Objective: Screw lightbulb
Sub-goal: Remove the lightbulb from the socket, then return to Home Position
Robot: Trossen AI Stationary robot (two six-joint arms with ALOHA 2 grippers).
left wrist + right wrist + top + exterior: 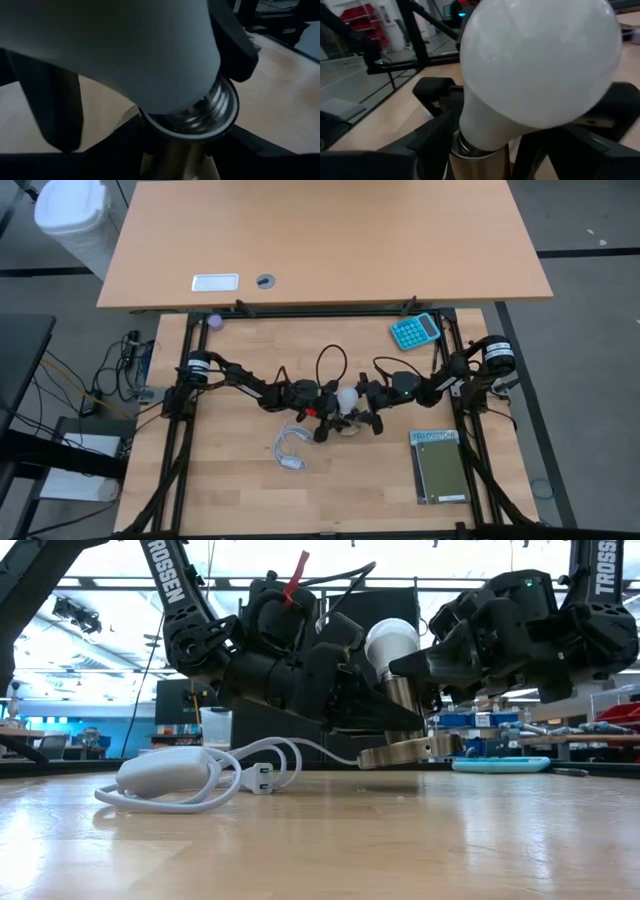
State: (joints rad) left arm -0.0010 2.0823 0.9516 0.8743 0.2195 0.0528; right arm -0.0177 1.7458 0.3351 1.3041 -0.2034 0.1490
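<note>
Lightbulb (392,642) (tilted) sits wedged between left gripper (385,710) and right gripper (425,665).

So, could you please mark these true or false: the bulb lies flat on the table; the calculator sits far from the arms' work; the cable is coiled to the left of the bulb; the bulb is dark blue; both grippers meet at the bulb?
1. The bulb lies flat on the table. False: it stands tilted in a metal socket, screw base down.
2. The calculator sits far from the arms' work. True: it lies near the table's back right.
3. The cable is coiled to the bulb's left. True.
4. The bulb is dark blue. False: it is white.
5. The left gripper and the right gripper meet at the bulb. True.
</note>
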